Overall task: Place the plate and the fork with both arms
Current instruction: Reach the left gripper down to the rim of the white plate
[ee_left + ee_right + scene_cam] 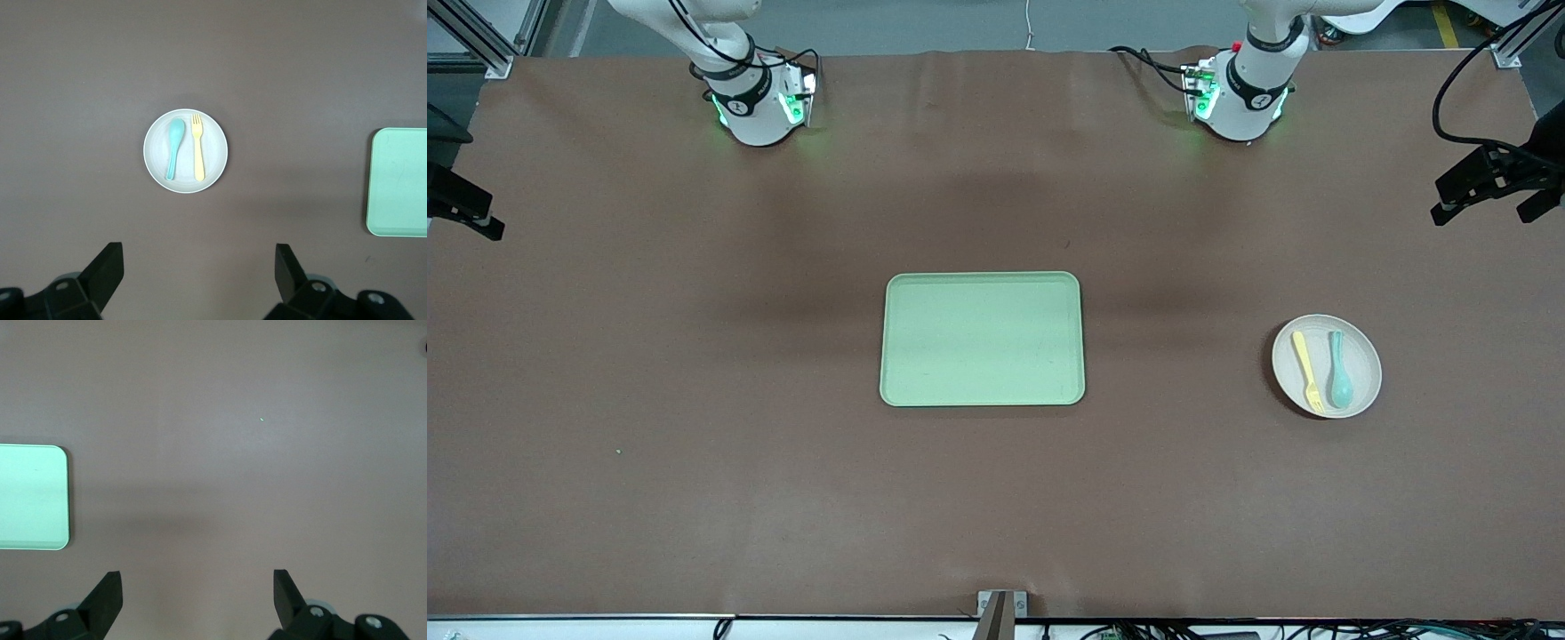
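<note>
The plate (1326, 365) sits well off toward the left arm's end of the table from the green tray (983, 339), with the fork (1308, 369) and a teal spoon (1339, 380) lying side by side in it. The tray holds nothing.

Fork looks light, stiff and slick (probably plastic), so I'd pinch mid-handle; the plate by its raised rim.

Left gripper (195, 280) hangs spread wide above the plate; right gripper (193, 600) is spread wide too, over bare table beside the tray.

Robot lab; brown-covered table (694, 400), aluminium framing (480, 40), loose cables (1316, 629).
</note>
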